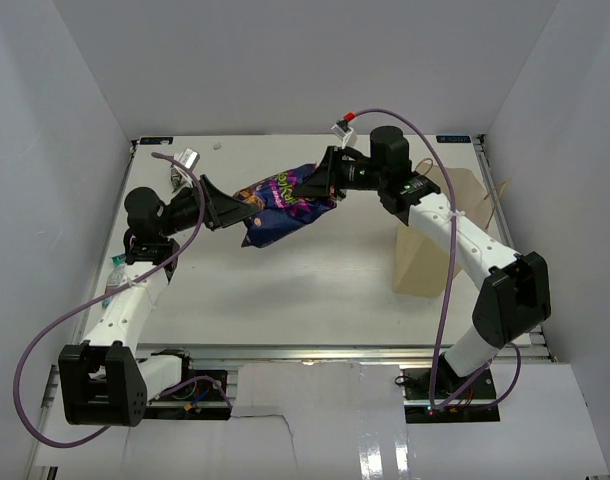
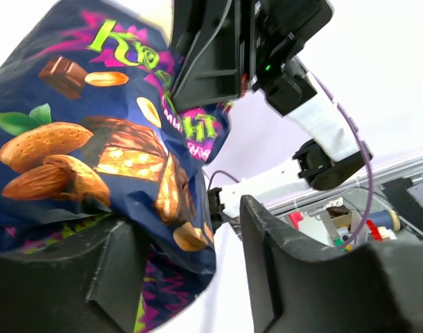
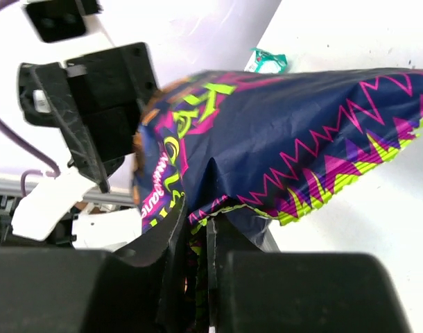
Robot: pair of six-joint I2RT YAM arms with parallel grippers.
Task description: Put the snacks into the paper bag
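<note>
Above mid-table, at nine o'clock of the big purple bag (image 1: 282,205), left gripper (image 1: 237,212) is gaping wide around its corner, right gripper (image 1: 320,190) at two o'clock is pinching its edge between closed jaws, and paper bag (image 1: 421,265) is standing at four o'clock.

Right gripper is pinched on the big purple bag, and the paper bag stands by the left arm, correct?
Not quite. The right gripper is shut on the big purple bag, but the paper bag stands on the robot's right side, not the left; the top external view shows it.
</note>
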